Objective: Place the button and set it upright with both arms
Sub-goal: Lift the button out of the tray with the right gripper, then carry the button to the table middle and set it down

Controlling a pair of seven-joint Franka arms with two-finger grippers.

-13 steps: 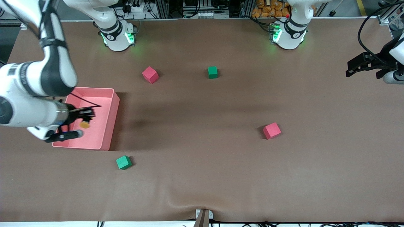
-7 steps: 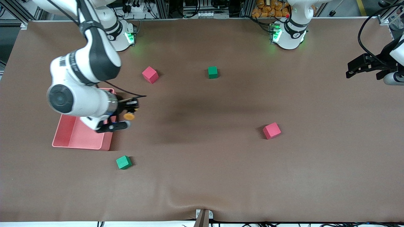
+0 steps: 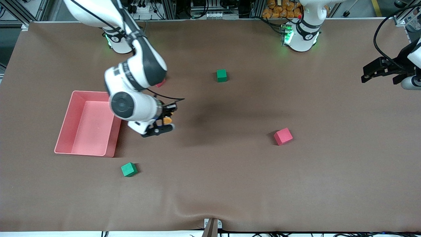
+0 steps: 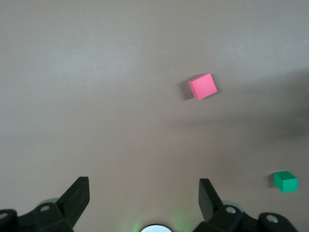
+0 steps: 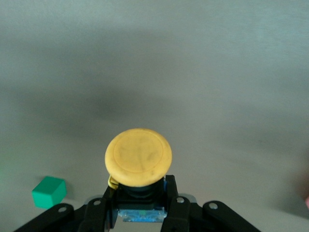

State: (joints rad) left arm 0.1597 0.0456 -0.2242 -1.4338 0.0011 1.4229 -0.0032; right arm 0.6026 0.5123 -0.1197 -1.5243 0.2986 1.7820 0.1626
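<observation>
The brown table [image 3: 230, 171] carries a pink bin [image 3: 87, 123] toward the right arm's end; just beside that bin, up in the air over bare table, the right gripper [image 3: 166, 120] is clamped on the button [image 3: 167, 120], orange cap outward; well apart from the bin, the left gripper [image 3: 378, 69] waits, fingers spread wide.

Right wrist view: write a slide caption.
Right pincer shut on the orange-capped button, held above the bare brown table.
</observation>
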